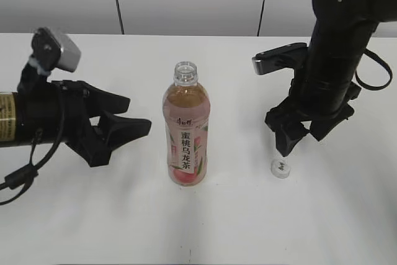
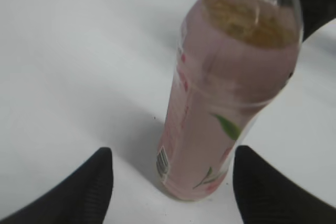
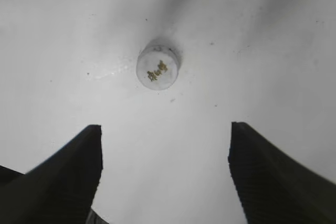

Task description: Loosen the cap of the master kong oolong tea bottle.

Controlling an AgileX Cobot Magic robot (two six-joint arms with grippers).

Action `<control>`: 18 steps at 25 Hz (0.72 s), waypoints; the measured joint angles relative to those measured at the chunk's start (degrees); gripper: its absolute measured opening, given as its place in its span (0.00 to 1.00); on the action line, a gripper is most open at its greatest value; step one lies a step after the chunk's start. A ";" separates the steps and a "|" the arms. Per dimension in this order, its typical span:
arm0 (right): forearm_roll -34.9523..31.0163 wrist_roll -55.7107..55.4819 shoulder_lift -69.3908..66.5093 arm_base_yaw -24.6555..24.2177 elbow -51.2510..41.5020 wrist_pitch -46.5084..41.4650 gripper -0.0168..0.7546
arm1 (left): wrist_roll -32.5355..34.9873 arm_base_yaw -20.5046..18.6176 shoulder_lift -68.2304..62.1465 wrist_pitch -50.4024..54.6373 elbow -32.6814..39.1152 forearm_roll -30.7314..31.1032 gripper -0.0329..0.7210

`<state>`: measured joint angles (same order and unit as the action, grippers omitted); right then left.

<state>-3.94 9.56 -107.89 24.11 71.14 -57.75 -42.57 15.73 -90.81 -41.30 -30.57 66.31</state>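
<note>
The tall clear peach-labelled tea bottle stands uncapped mid-counter; its neck is cropped in the left wrist view. The small white cap, logo apparently blurred, lies under the spread, empty right tool. The left tool is spread too.

The bottle is clear, glossy plastic, wrapped in a smooth pink film label that catches a soft sheen in the left wrist view. To the right of the bottle, the cap is white plastic, matt on top with a small dark print, its sides too small to judge. The table under both is a smooth, matt white surface with a few faint specks near the cap. The left gripper and the right gripper look like matt black plastic.
</note>
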 joint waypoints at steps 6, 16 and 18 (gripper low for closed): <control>-0.18 -2.23 3.54 0.00 0.00 -2.26 0.75 | -0.92 0.00 9.40 5.94 0.05 -0.35 0.61; -0.18 -3.37 9.28 0.00 -0.56 -6.72 0.75 | -6.13 0.00 25.88 38.75 0.05 -10.87 0.61; -0.24 -3.43 11.03 0.00 -1.11 -7.16 0.75 | -5.20 0.21 28.93 45.89 0.05 -13.86 0.61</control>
<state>-4.18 6.12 -96.85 24.11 70.03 -64.90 -47.77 15.94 -61.88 4.59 -30.52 52.45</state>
